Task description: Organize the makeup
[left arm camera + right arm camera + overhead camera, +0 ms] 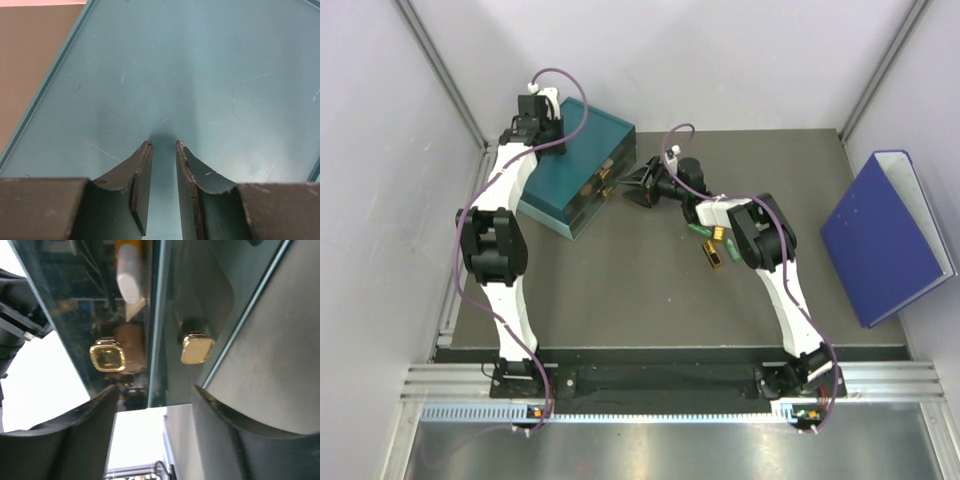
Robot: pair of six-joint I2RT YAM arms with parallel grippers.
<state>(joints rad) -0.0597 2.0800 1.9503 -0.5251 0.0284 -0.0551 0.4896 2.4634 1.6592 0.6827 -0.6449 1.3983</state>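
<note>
nearest my bases, on the worktop point(650, 300): four loose makeup pieces, two green and two gold. they lie side by side under my right forearm. too small to read their long axes with confidence.

my right claw point(155, 390) is past them, so the loose pieces lie behind it, toward my base. fingers apart, nothing between them. it faces the clear drawer front point(100, 305) of the teal drawer box point(582, 150). a gold knob point(197, 348) sits just ahead, nearer one finger than the other. behind the clear front i see a white-capped tube point(129, 275) and a tan piece, so some makeup is already inside.

farthest: my left claw point(164, 147) is over the box's flat top. fingers nearly together, a narrow slit, holding nothing. cannot tell if the tips touch the lid.

judgement: the right arm is the nearer one to both knob and loose pieces. the knob needs centring between the fingers before any pull.
</note>
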